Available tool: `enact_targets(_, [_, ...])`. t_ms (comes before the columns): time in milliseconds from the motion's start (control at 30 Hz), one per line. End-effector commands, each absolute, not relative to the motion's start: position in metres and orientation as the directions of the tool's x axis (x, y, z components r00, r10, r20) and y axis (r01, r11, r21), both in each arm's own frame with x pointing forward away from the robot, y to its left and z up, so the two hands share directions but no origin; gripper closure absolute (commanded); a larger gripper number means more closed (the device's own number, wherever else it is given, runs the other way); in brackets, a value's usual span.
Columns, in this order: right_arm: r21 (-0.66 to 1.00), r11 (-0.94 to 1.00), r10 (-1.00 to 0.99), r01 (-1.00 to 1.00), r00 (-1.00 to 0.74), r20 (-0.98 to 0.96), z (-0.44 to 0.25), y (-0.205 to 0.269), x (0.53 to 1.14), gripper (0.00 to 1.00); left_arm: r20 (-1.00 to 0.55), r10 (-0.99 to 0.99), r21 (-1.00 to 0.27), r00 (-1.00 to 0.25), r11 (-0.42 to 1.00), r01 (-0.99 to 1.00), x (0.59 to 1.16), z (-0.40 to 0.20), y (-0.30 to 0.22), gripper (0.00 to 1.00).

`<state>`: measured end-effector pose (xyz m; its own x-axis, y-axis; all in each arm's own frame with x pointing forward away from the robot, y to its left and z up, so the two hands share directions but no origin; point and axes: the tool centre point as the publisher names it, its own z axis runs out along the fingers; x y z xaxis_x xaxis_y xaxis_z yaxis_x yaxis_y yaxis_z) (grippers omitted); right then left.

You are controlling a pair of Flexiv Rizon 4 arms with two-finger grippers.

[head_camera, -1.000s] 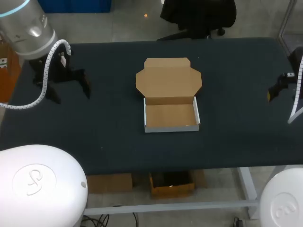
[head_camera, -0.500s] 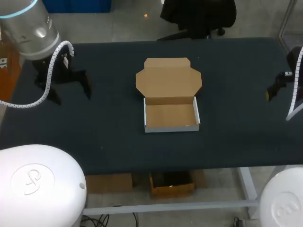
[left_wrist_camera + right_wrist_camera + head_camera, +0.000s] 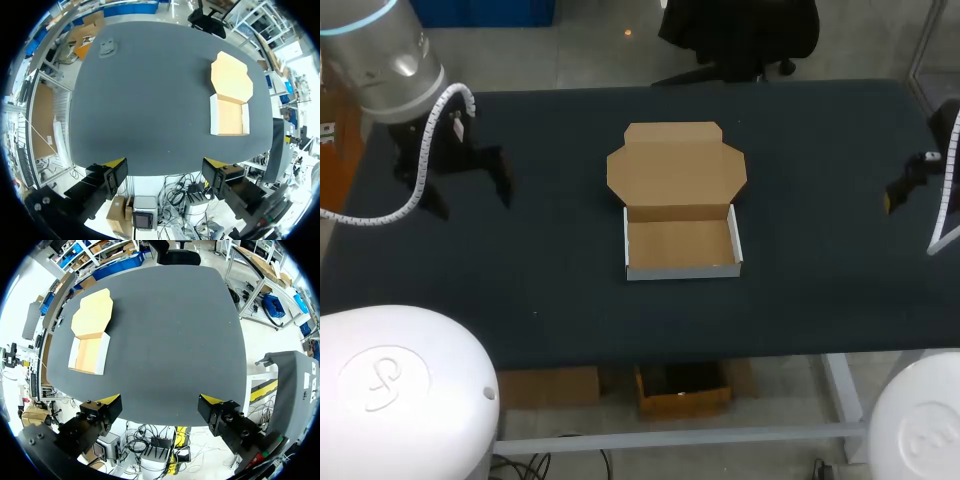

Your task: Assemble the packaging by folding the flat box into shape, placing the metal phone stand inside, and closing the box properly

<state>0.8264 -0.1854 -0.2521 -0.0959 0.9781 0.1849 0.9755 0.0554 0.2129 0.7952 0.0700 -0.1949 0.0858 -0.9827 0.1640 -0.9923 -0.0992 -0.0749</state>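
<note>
— Left arm edged slightly farther from the box [image 3: 682,245], which hasn't moved.
— Poses?
— Left tool [image 3: 165,172] hovers well left of the box and right tool [image 3: 160,405] well right, both spread wide and empty.
— Count?
— One box, lid open; one phone stand [image 3: 107,47] far left of it

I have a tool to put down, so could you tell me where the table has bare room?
Bare cloth lies between the open box and the left fingers, between the box and the right fingers, and along the near edge. Only the box's spot and the far left corner, with the phone stand, are taken.
</note>
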Motion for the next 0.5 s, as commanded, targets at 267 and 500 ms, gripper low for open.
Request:
enact_targets(267, [0.208, 0.057, 0.977, 0.976, -0.097, 0.188, -0.25, -0.186, 0.826, 0.0, 0.165, -0.982, -0.067, 0.089, -0.102, -0.993, 0.802, -0.199, 0.074, 0.0])
enact_targets(500, [0.208, 0.057, 0.977, 0.976, -0.097, 0.188, -0.25, -0.186, 0.826, 0.0, 0.168, -0.98, -0.049, 0.104, -0.113, -0.992, 0.81, -0.21, 0.081, 0.0])
